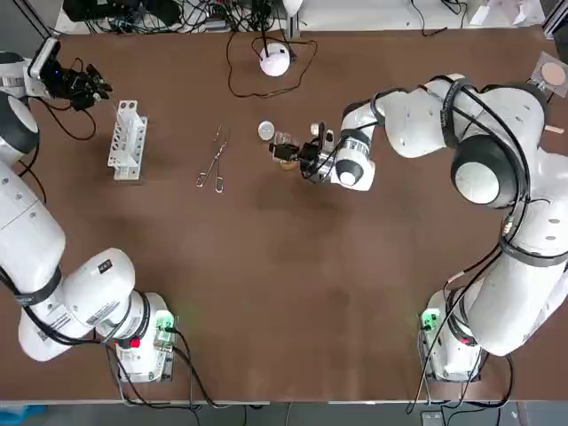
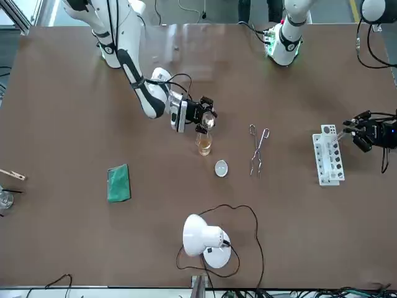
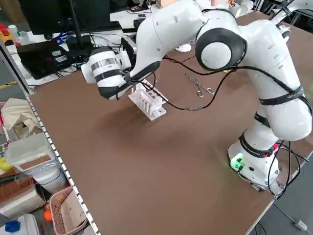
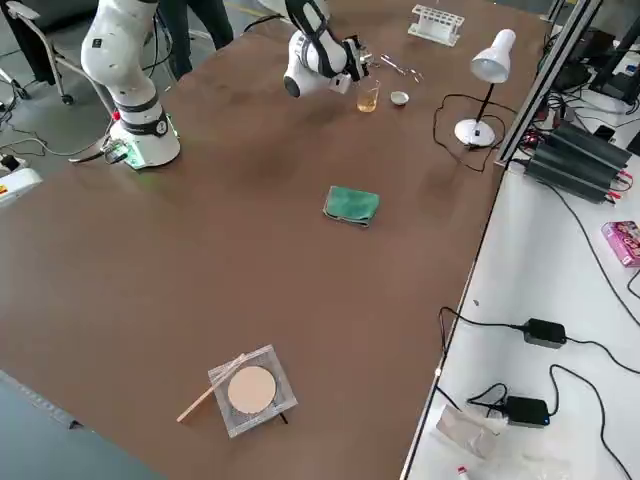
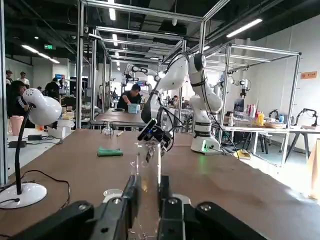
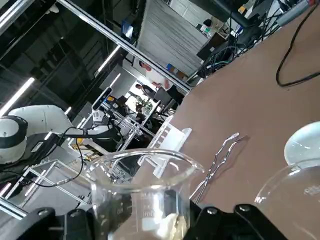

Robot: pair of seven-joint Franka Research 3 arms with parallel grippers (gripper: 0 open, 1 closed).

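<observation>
My right gripper (image 1: 286, 152) is at the table's middle, shut on a small clear glass beaker (image 6: 142, 175). The beaker hangs just above a glass flask (image 2: 203, 144) that holds amber liquid and stands on the table. A small white dish (image 1: 265, 130) lies beside the flask. My left gripper (image 1: 86, 86) hovers at the far left, close to a white test tube rack (image 1: 127, 140). In the left wrist view its fingers (image 5: 123, 196) are closed on a thin clear test tube (image 5: 149, 165). Metal tongs (image 1: 213, 164) lie between the rack and the flask.
A white desk lamp (image 1: 275, 60) with a looping black cable stands at the far edge. On the right half of the table lie a green cloth (image 2: 118, 183), a square clear dish with a beige disc (image 4: 250, 390), and a wooden stick (image 2: 12, 175).
</observation>
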